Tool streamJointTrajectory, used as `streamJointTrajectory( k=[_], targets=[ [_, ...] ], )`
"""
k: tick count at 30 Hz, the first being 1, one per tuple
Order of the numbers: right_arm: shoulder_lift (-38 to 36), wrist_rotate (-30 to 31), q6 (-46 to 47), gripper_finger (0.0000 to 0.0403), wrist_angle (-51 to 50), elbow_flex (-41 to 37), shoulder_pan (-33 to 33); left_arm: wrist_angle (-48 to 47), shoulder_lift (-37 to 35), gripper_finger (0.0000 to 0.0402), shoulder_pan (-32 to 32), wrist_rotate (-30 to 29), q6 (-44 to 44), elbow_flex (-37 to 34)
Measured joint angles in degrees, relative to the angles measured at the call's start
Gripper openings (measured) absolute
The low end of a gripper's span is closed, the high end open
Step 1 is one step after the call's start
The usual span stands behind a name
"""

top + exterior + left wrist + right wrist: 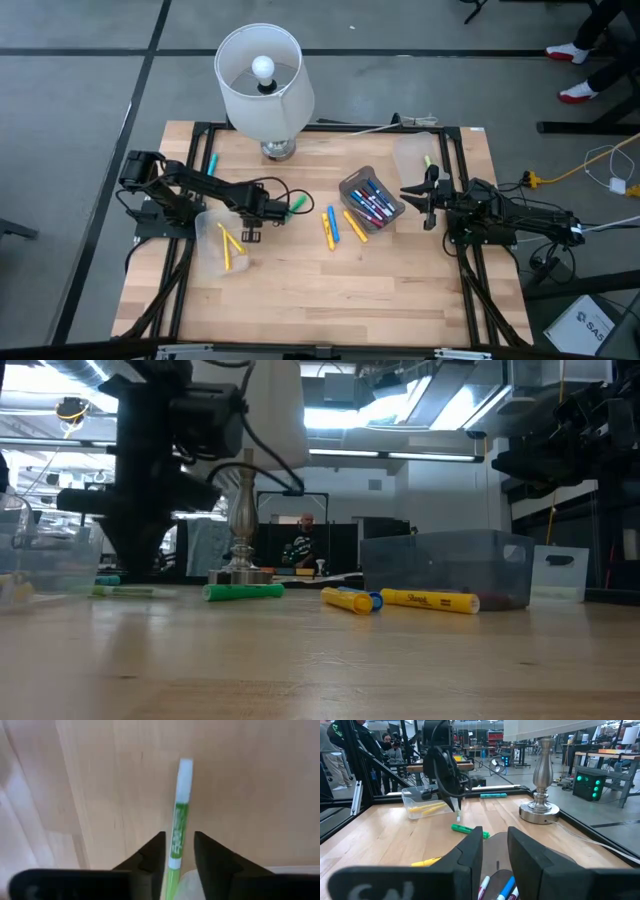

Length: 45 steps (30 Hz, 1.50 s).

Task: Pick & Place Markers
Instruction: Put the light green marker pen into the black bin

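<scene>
A green marker [180,810] lies flat on the wood left of centre [295,207], also seen in the low view [243,592]. My left gripper [179,837] hovers just above it, pointing down, open, one finger on each side of its lower end, touching nothing [457,812]. A yellow marker [355,226] and a blue one with a yellow one [330,228] lie loose near the centre. Several markers fill the grey centre bin [372,200]. My right gripper [495,840] is open, at that bin's right side [418,195].
A clear bin [222,240] under the left arm holds yellow markers. Another clear bin [413,155] stands at the far right with one marker. A teal marker [211,163] lies far left. A lamp [262,80] stands at the far edge. People stand beyond the table [395,750].
</scene>
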Motion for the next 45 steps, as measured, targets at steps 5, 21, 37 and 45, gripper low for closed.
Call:
streamJointTrajectory(
  k=[5, 21, 37, 45],
  targets=[
    [0.0, 0.0, 0.0, 0.0090, 0.0, 0.0, 0.0, 1.5, 0.0, 0.0140, 0.1, 0.8, -1.3, -2.7],
    [0.0, 0.0, 0.0, 0.0090, 0.0, 0.0, 0.0, 6.6, 1.1, 0.0102, 0.1, 2.5, -1.4, -6.6],
    [0.0, 0.0, 0.0, 0.0090, 0.0, 0.0, 0.0, 6.8, 1.0, 0.0026, -0.8, 2.1, -0.1, -5.4],
    [0.0, 0.0, 0.0, 0.0091, 0.0, 0.0, 0.0, 10.3, 0.7, 0.0023, -1.1, 0.9, 0.8, -3.8]
  ],
)
